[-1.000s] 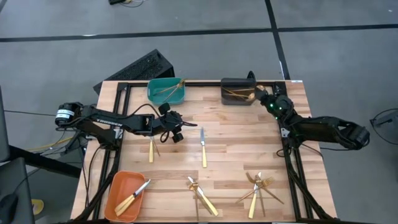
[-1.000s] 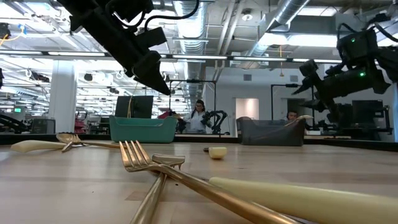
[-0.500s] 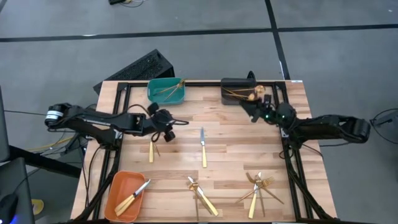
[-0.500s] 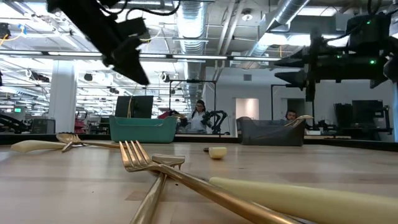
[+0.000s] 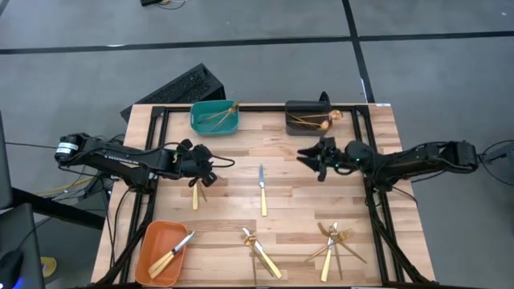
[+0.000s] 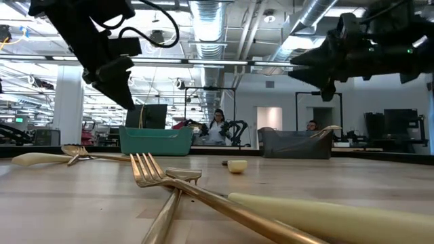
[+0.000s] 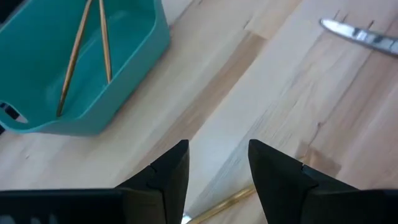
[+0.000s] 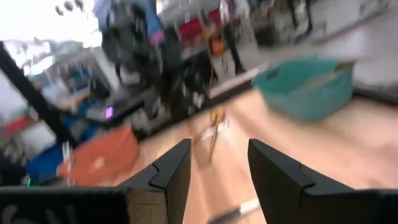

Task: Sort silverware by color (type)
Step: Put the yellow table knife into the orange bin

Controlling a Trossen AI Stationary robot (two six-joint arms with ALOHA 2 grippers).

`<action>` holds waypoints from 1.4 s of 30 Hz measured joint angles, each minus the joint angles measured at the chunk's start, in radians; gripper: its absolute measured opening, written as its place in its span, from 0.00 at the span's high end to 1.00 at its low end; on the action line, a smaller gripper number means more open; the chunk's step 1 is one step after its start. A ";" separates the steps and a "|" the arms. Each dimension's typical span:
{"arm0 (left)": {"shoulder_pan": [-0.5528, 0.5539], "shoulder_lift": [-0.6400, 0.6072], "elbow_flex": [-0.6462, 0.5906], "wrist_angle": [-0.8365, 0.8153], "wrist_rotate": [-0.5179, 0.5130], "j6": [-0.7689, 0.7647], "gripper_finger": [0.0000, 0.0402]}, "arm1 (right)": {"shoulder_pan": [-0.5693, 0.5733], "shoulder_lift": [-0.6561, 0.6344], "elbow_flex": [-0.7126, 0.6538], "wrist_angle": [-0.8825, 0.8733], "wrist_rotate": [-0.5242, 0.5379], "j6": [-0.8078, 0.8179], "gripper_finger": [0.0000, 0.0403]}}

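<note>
Silverware lies in groups on the wooden table: a knife [image 5: 262,189] in the middle, a short pair [image 5: 195,193] left of it, a pile [image 5: 261,250] at the front centre and a pile [image 5: 333,239] at the front right. More pieces lie in the teal bin [image 5: 201,120], the dark grey bin [image 5: 293,127] and the orange bin [image 5: 152,241]. My left gripper [image 5: 208,167] is open and empty, just behind the short pair; the left wrist view shows its open fingers [image 7: 171,171] above a gold handle [image 7: 217,204]. My right gripper [image 5: 307,156] is open and empty, hovering in front of the dark grey bin.
Gold spoon bowls stick out at the dark grey bin's right end. Black frame rails [image 5: 152,144] run along the table's left and right sides. In the low view a fork [image 6: 163,177] lies close to the camera. People show in the room behind [image 6: 218,126].
My right gripper has left the dark grey bin and swung toward the table's middle. My left gripper has drawn back to the left, toward the short pair.
</note>
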 joint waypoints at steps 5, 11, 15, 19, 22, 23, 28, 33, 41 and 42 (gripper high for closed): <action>0.000 0.000 0.000 0.058 -0.004 0.055 0.62 | 0.047 0.000 0.074 -0.269 0.000 0.028 0.55; 0.000 0.000 0.000 0.077 -0.028 0.101 0.62 | 0.091 0.000 0.142 -0.465 0.011 0.036 0.55; 0.000 0.000 0.000 0.077 -0.058 0.098 0.62 | 0.122 0.000 0.163 -0.501 0.035 0.024 0.55; 0.000 0.000 0.000 0.077 -0.078 0.092 0.62 | 0.161 0.010 0.179 -0.523 0.035 -0.005 0.55; 0.000 0.000 0.000 0.084 -0.076 0.095 0.62 | 0.206 0.051 0.197 -0.517 0.035 -0.044 0.55; 0.000 0.000 0.000 0.092 -0.074 0.103 0.62 | 0.222 0.075 0.213 -0.512 0.035 -0.070 0.55; -0.002 0.000 0.000 0.152 -0.068 0.141 0.62 | 0.273 0.236 0.310 -0.512 0.104 -0.281 0.55; -0.002 0.000 0.000 0.176 -0.064 0.159 0.62 | 0.275 0.392 0.435 -0.558 0.129 -0.488 0.55; -0.008 0.000 0.000 0.166 -0.009 0.149 0.62 | 0.284 0.543 0.660 -1.021 0.120 -0.531 0.55; -0.010 0.000 0.000 0.166 -0.009 0.147 0.62 | 0.286 0.556 0.679 -1.066 0.119 -0.549 0.55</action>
